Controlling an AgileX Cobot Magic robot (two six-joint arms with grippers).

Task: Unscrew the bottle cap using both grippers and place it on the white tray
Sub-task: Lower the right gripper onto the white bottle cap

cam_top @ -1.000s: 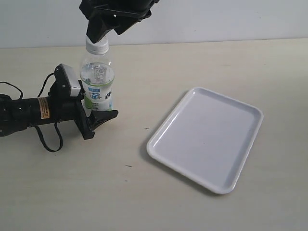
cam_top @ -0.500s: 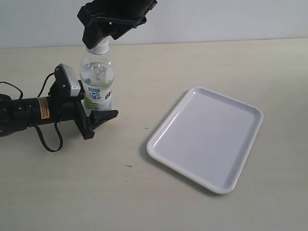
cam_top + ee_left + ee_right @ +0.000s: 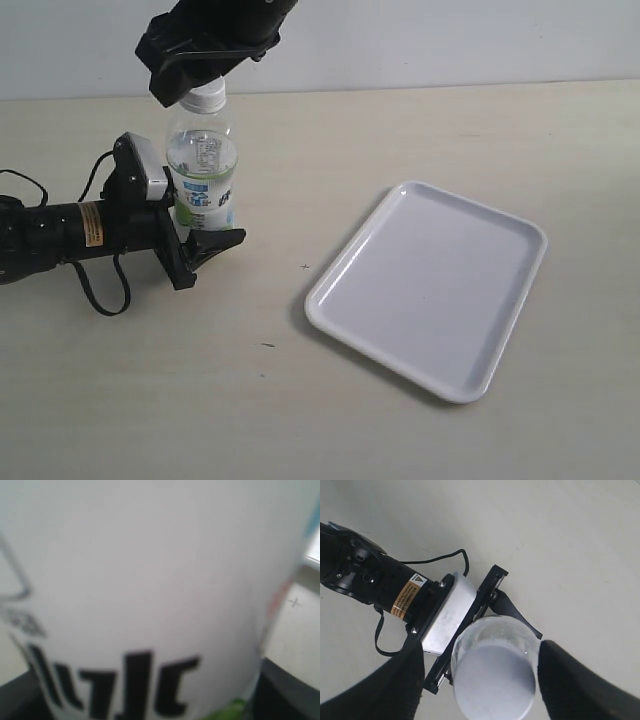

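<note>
Since a second ago the right gripper (image 3: 481, 650) has swung leftward over the bottle cap (image 3: 208, 98). Its jaws now sit apart either side of it, while the left gripper (image 3: 212, 228) is clamped on the bottle (image 3: 203, 165), upright on the table (image 3: 300, 420), well apart from the white tray (image 3: 430, 290). Guessing the cap's light and stiff, so pinch its ribbed side squarely; the thin bottle looks squashy.

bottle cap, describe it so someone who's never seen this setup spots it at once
On the table, left of the white tray, a clear bottle stands clamped low by the left end effector. The bottle cap is the small round piece topping its neck, under the black right end effector; it is plain white, unlike the printed label below.
</note>
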